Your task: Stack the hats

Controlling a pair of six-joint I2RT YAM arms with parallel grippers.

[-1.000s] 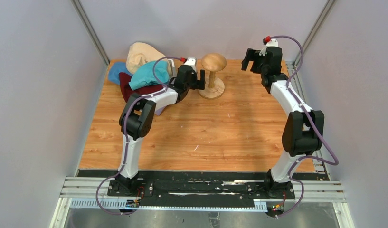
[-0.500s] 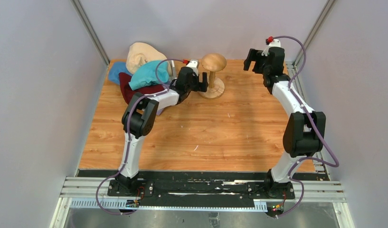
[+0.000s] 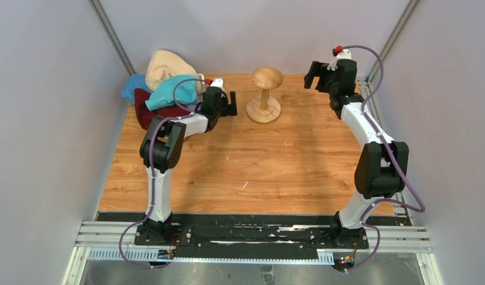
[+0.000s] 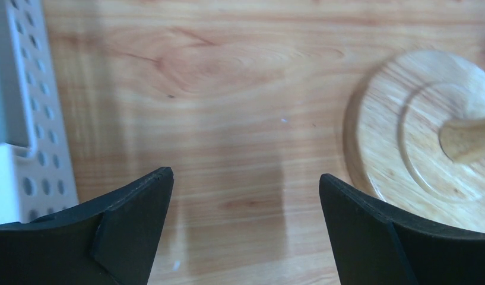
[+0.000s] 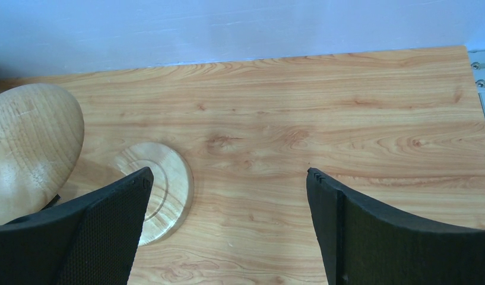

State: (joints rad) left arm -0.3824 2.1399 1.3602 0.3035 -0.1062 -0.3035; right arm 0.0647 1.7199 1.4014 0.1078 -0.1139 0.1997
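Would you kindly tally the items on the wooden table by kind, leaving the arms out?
Soft cloth bucket hats: 4 showing: beige hat, teal hat, dark red hat, blue hat; the pile may hide more.
Wooden mushroom-shaped stand: 1
White perforated plastic basket: 1
Total: 6

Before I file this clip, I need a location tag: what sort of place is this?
Probably a robotics lab test cell: plain grey wall panels box in a wood-grain tabletop, and a white-and-black left arm and right arm are bolted to a metal rail at its near edge.
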